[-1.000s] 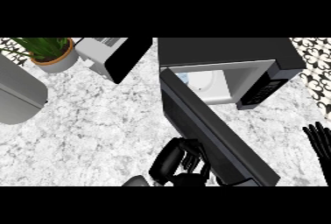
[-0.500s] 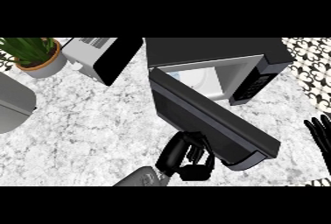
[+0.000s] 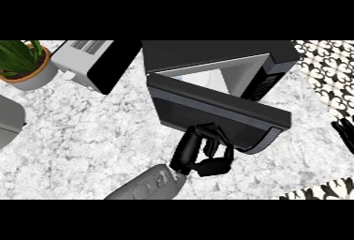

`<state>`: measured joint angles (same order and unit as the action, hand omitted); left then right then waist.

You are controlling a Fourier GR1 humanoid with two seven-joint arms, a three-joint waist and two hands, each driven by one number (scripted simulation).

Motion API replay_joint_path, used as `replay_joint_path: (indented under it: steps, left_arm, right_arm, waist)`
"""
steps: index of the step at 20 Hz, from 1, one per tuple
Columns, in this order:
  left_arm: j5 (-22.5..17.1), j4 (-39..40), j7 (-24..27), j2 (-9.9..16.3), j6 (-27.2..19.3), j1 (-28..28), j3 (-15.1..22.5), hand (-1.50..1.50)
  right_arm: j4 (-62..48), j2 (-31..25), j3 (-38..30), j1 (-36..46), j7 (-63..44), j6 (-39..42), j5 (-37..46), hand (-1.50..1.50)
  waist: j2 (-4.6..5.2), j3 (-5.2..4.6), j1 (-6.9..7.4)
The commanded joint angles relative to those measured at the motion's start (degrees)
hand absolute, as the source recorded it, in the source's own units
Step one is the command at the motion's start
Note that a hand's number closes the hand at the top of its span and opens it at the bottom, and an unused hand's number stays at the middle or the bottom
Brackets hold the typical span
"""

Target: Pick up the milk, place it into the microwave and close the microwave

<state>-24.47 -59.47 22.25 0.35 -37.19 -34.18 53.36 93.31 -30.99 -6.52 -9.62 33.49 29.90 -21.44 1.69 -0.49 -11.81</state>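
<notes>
The black microwave [image 3: 276, 61] stands at the back of the marble counter. Its door [image 3: 214, 110] hangs partly ajar, leaving a narrow wedge of the pale inside [image 3: 207, 77] in sight. The door hides the milk, and I cannot make it out in that gap. My left hand [image 3: 200, 150] is against the door's outer face near its lower edge, fingers laid on the panel and holding nothing. At the right edge my right hand [image 3: 343, 133] rests open, with only its fingers showing.
A white and black toaster-like appliance [image 3: 90, 61] stands left of the microwave. A potted plant [image 3: 24, 61] fills the back left corner. A grey rounded object [image 3: 7, 122] pokes in at the left edge. Patterned tiles [image 3: 325, 70] lie to the right.
The microwave door has swung further toward its opening, so less of the inside shows. My left hand has stayed on the door as it moved. The right hand has shifted farther out toward the right edge.
</notes>
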Motion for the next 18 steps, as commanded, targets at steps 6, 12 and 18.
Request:
replay_joint_path:
  steps: [6,12,18]
  left_arm:
    - [-8.5,3.0,1.2,-0.3,-9.4,-7.1,-3.4,-1.50]
    - [-12.5,6.2,-0.5,-0.3,-13.3,-11.0,-4.5,-1.50]
    - [-17.1,6.2,1.2,-0.3,-15.4,-14.2,-8.5,-1.50]
  right_arm:
    - [2.9,-3.2,-2.1,2.7,-1.5,2.0,-4.2,-1.50]
    - [4.8,-9.3,-8.5,7.8,-1.1,-1.6,0.1,-1.50]
    - [5.0,-12.4,-11.1,11.0,0.2,-4.6,5.5,1.50]
  waist:
    - [0.81,0.15,-2.67]
    - [1.02,0.13,-5.00]
    - [2.24,0.13,-5.01]
